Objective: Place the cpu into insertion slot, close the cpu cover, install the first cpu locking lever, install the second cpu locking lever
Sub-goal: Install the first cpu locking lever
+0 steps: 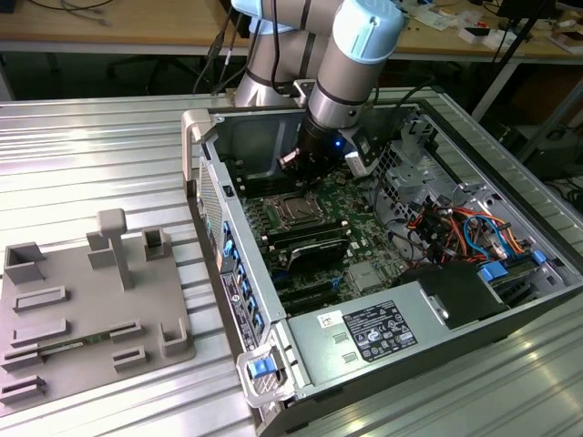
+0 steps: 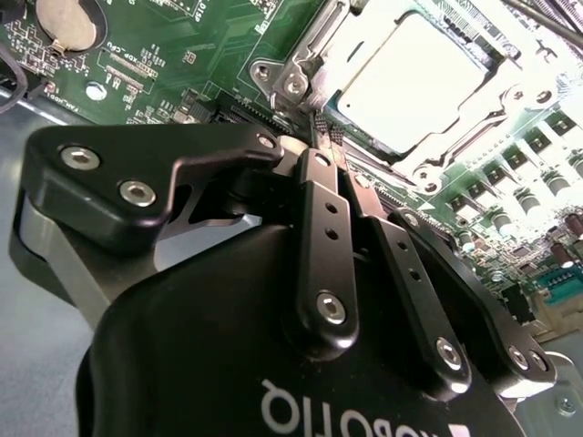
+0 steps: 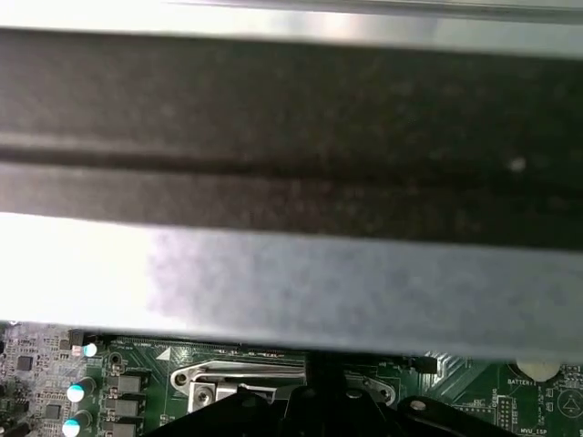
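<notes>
1. The cpu [image 2: 414, 77] lies flat in the slot [image 1: 293, 211], its pale metal top facing up, on the green board [image 2: 182, 55] inside the open case [image 1: 196, 137].
2. The cover [image 2: 310, 68] looks to lie down around the cpu, its metal frame bordering the chip on all sides I can see; in the first wrist view part of that frame [image 3: 273, 378] shows just beyond my fingers.
3. My gripper [image 2: 321, 127] hangs just off one edge of the cover, at the side of the socket toward the case's back wall in the exterior view. My two fingers are brought together, tips meeting, with nothing visible between them. The tips sit right beside the cover's rim; I cannot tell whether they touch it.
4. In the exterior view my gripper [image 1: 305, 168] is low inside the case, just above the slot, near the case's far wall.
5. Count: one cpu, one slot, one cover, one gripper. I cannot make out the levers well enough to count them.
6. On the board, below the slot in the exterior view, run long black memory slots [image 1: 314, 238]; I cannot count them surely.
7. At the case's near corner sits one grey power supply [image 1: 364, 332], and coloured cables [image 1: 455, 223] bunch along its right side in the exterior view.
8. Outside the case, on the ribbed metal worktop [image 1: 91, 146], one grey fixture tray [image 1: 91, 309] lies toward the exterior view's left edge.
</notes>
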Robot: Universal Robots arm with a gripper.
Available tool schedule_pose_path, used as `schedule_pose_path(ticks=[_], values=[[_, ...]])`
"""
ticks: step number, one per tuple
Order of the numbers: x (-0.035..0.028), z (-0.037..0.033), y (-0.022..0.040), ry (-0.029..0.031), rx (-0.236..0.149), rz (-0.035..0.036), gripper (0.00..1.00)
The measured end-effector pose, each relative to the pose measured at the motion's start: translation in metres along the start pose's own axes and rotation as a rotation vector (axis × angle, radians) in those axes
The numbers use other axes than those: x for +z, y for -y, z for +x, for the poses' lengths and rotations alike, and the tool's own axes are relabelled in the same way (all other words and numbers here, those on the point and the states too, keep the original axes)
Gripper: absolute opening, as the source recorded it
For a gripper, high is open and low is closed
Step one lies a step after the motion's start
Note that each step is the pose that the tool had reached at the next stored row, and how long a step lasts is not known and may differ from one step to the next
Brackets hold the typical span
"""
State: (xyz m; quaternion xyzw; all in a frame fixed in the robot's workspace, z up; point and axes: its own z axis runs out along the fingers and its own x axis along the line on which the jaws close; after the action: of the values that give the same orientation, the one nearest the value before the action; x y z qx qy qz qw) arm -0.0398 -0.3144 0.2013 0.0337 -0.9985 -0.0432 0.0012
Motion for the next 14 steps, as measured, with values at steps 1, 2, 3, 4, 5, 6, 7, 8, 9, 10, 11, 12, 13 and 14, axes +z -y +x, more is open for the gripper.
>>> schedule_pose_path(ticks=[1,2,3,4,5,6,7,8,9,10,11,12,13,14], values=[[0.0007,-0.0002,0.0000,-0.0003,0.000,0.0014,0.11],[0.0007,-0.0003,0.0000,-0.0002,0.000,0.0014,0.11],[0.0006,-0.0003,0.0001,-0.0002,0.000,0.0014,0.11],[0.0003,-0.0002,0.0001,-0.0001,0.000,0.0004,0.11],[-0.0001,-0.0003,0.0000,0.0001,0.000,-0.0007,0.11],[-0.0021,-0.0004,-0.0004,0.0008,0.000,-0.0031,0.11],[-0.0045,-0.0005,-0.0008,0.0018,0.000,-0.0042,0.11],[-0.0065,-0.0005,-0.0009,0.0009,0.000,-0.0031,0.11],[-0.0093,-0.0004,-0.0011,0.0003,0.000,-0.0026,0.11],[-0.0112,-0.0003,-0.0012,0.0004,0.000,-0.0026,0.11],[-0.0120,0.0001,-0.0013,0.0003,0.000,-0.0025,0.11],[-0.0132,0.0004,-0.0014,0.0001,0.000,-0.0027,0.11],[-0.0148,0.0007,-0.0016,0.0002,0.000,-0.0034,0.11],[-0.0165,0.0008,-0.0017,0.0003,0.000,-0.0038,0.11]])
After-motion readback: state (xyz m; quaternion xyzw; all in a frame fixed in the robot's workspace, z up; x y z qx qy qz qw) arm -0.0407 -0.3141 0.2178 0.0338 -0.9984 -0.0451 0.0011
